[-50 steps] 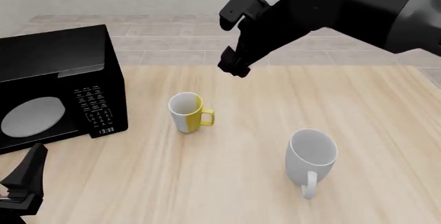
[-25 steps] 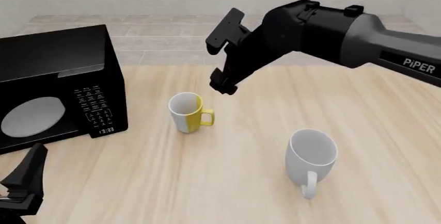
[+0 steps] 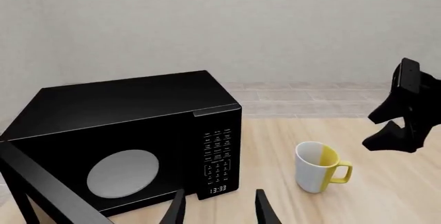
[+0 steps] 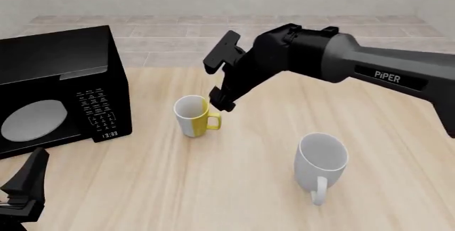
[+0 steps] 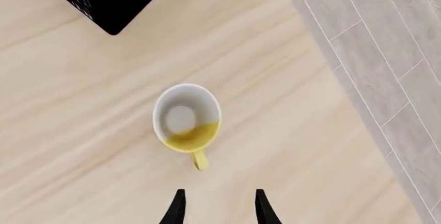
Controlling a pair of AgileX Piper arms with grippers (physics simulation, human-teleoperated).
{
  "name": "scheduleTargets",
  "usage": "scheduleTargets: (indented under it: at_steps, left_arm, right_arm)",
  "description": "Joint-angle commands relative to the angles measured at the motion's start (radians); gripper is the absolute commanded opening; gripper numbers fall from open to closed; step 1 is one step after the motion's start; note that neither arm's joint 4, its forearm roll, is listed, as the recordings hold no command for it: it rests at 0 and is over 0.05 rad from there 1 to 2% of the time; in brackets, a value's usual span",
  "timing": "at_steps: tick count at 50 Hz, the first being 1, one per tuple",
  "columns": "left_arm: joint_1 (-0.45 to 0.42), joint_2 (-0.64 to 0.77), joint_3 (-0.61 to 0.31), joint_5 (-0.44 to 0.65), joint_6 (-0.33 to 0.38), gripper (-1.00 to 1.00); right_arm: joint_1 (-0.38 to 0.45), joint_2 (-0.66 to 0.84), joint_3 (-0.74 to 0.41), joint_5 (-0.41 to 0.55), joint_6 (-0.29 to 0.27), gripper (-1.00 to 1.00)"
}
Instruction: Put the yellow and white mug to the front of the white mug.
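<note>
The yellow and white mug (image 4: 192, 115) stands upright on the table, left of centre, its yellow handle turned right. In the right wrist view the same mug (image 5: 186, 117) shows from above, empty. My right gripper (image 4: 219, 100) hangs open just above and to the right of the mug, near its handle, without touching it; its fingers (image 5: 177, 208) are spread with nothing between them. The white mug (image 4: 321, 161) stands upright at the front right, handle toward the front. My left gripper (image 4: 25, 187) is open and empty at the front left corner, by the microwave.
A black microwave (image 4: 57, 92) with its door open fills the table's left side, also large in the left wrist view (image 3: 124, 141). The wooden table (image 4: 235, 188) ends at a tiled floor (image 4: 178, 39) behind.
My right arm has come down and to the left, from high above the table's back to just beside the yellow and white mug. Both mugs and the left arm have stayed put.
</note>
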Motion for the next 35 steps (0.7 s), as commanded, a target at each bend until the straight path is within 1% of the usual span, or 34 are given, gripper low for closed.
scheduleTargets:
  at_steps: [1,17,35]
  left_arm:
    - [0.002,0.000,0.001,-0.002,0.000,1.00]
    - [0.002,0.000,0.001,-0.001,0.000,1.00]
    - [0.002,0.000,0.001,-0.001,0.000,1.00]
  right_arm:
    - [0.003,0.056,0.003,-0.034,0.015,1.00]
    - [-0.001,0.102,-0.005,-0.054,0.019,1.00]
    - [0.006,0.148,-0.006,-0.082,0.038,1.00]
